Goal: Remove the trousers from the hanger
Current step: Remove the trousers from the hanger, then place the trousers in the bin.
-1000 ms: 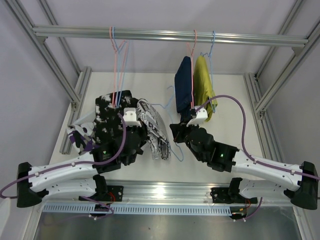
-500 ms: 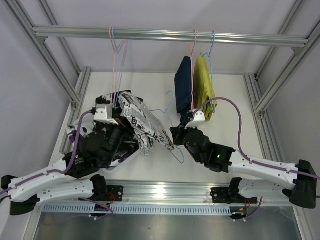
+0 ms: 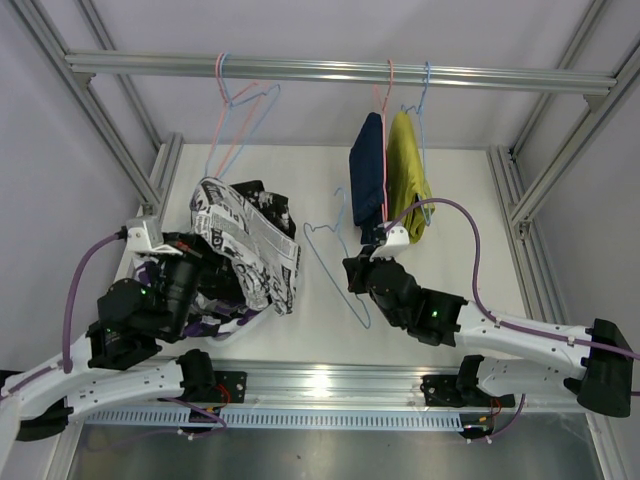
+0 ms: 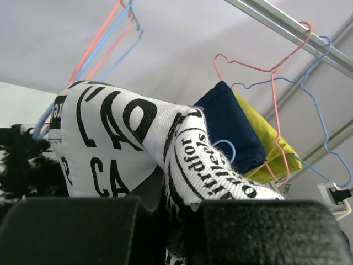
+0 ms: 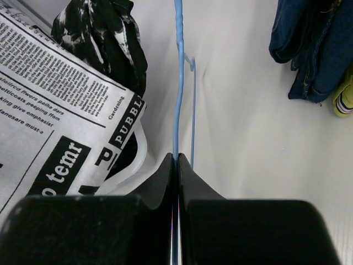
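The left pincer [image 4: 165,205] is pressed together on the white printed trousers [image 3: 255,245]. It holds them up over the left side of the surface [image 3: 300,170]. The black speckled trousers [image 5: 105,33] lie in a heap right next to them.

The right pincer [image 5: 177,161] is pinching the thin wire of the blue hanger [image 5: 177,66]. The wire points straight away from this pincer, toward the back. The printed trousers are on the left of that wire. From above there is a gap between the cloth and the hanger, so this pair looks free of it. I think the left arm only has to let the cloth drop to the left, away from the wire.

The navy trousers [image 3: 368,170] and the yellow trousers [image 3: 408,160] hang side by side from the rail [image 3: 340,70]. Each one is folded over its own hanger, with its long side pointing down. They hang just behind the right pincer and well away from the left one. So the right arm is the nearer one for them. The navy pair is the closer of the two. To get it, the right pincer first has to let go of the blue hanger.
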{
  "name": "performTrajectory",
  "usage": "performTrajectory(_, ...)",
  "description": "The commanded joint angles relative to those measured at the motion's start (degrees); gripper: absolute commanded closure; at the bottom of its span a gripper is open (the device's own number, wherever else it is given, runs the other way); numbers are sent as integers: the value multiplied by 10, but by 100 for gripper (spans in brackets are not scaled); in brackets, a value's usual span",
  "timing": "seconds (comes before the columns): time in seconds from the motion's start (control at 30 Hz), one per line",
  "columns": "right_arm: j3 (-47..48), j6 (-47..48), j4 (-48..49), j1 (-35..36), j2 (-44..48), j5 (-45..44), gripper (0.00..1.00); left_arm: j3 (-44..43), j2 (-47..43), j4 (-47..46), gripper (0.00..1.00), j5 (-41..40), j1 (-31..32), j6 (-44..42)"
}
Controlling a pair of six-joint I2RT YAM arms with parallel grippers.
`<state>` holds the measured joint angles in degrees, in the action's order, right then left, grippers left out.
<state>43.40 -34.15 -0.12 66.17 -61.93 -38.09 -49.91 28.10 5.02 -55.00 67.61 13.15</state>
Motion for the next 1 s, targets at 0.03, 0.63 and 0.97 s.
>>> performTrajectory(0.03, 4, -14, 36, -3, -1, -16, 100, -28, -24, -6, 99, -30, -5, -3)
performTrajectory(0.63, -16, -16, 35, -12, -2, 0, 100, -59, -17, 351, 79, -205, -5, 243)
performTrajectory(0.97, -37, -25, 30, -17, 3, 12, 100, -33, 99, 526, 1, -195, -12, 438)
